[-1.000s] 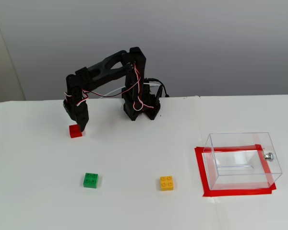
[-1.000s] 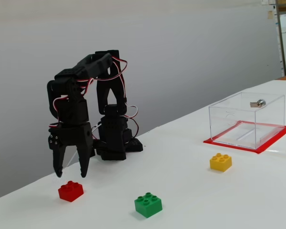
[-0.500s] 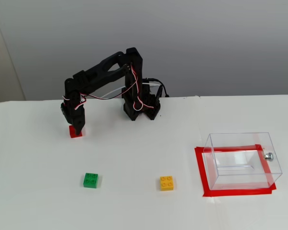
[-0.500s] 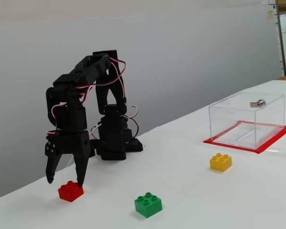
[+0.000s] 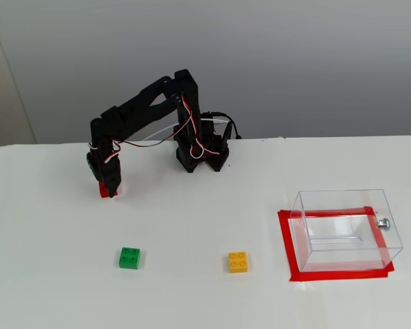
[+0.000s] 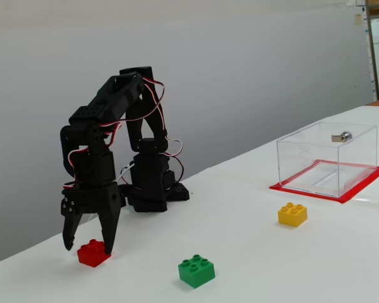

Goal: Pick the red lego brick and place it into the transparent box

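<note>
The red lego brick (image 6: 91, 254) lies on the white table at the left, and shows partly behind the fingers in a fixed view (image 5: 105, 192). My gripper (image 6: 88, 247) points straight down over it, open, with one finger on each side of the brick and the tips near the table. The near finger looks close to the brick, and a gap shows at the other. In a fixed view the gripper (image 5: 109, 188) covers most of the brick. The transparent box (image 5: 342, 205) stands empty at the right, and it also shows in the other fixed view (image 6: 322, 158).
A green studded brick (image 5: 129, 258) and a yellow studded brick (image 5: 238, 262) lie near the front, between the arm and the box. A red tape rectangle (image 5: 285, 240) frames the box. The arm's base (image 5: 202, 154) stands at the table's back edge.
</note>
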`<action>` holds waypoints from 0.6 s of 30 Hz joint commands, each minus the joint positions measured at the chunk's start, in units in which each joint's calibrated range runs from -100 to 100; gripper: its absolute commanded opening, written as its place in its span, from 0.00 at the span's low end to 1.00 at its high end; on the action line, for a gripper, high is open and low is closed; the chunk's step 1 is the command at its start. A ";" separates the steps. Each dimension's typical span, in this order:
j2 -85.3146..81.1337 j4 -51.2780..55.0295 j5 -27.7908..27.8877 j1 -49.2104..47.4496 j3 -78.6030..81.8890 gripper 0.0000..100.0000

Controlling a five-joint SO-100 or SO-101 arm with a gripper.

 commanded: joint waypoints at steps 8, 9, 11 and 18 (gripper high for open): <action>1.80 -0.28 -0.22 -0.30 -0.25 0.34; 1.80 -0.28 -0.22 -0.30 -0.25 0.34; 1.80 -0.28 -0.22 -0.30 -0.25 0.34; 1.96 -0.28 -0.22 -0.37 0.11 0.28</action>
